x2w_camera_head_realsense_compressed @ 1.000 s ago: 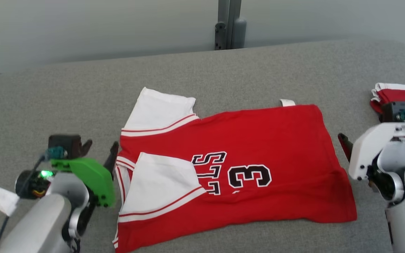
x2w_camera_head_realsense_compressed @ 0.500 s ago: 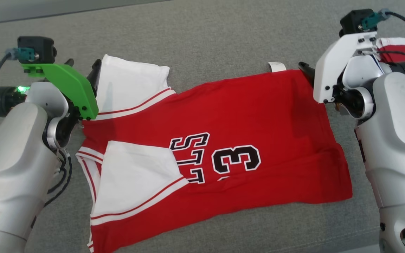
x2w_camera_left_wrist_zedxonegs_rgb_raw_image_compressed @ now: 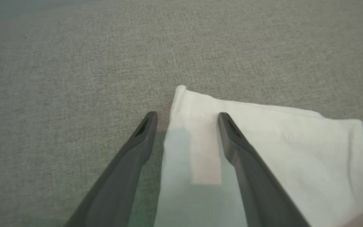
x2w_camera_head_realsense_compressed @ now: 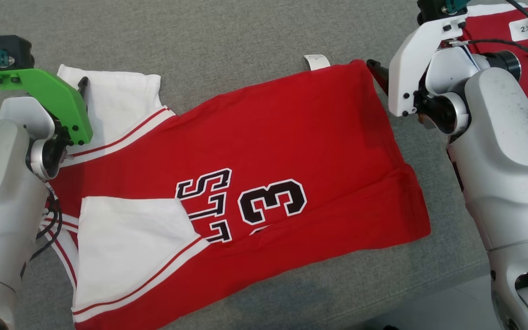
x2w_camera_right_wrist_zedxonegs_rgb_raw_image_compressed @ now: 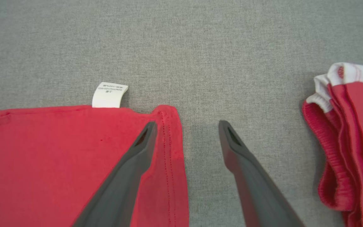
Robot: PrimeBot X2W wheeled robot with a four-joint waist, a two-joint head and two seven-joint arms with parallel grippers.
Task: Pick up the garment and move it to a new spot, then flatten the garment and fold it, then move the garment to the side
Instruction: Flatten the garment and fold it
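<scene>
At the bottom centre of the left wrist view, the left gripper (x2w_camera_left_wrist_zedxonegs_rgb_raw_image_compressed: 187,116) stands spread and empty, straddling the edge of the white sleeve (x2w_camera_left_wrist_zedxonegs_rgb_raw_image_compressed: 279,132). The right gripper (x2w_camera_right_wrist_zedxonegs_rgb_raw_image_compressed: 187,123), equally wide and empty, straddles the red hem corner beside the care label (x2w_camera_right_wrist_zedxonegs_rgb_raw_image_compressed: 109,94). The garment (x2w_camera_head_realsense_compressed: 268,137) lies flat mid-frame in the head view. Folding seems in hand: both grippers should lower and pinch. The wrist views give that straddle; the head view gives the whole layout, with a second garment (x2w_camera_head_realsense_compressed: 497,27) upper right.

garment (x2w_camera_head_realsense_compressed: 291,137): red | sleeves (x2w_camera_head_realsense_compressed: 126,238): white, red-striped | lettering (x2w_camera_head_realsense_compressed: 271,204): black, white-edged | surface (x2w_camera_head_realsense_compressed: 227,41): grey
</scene>
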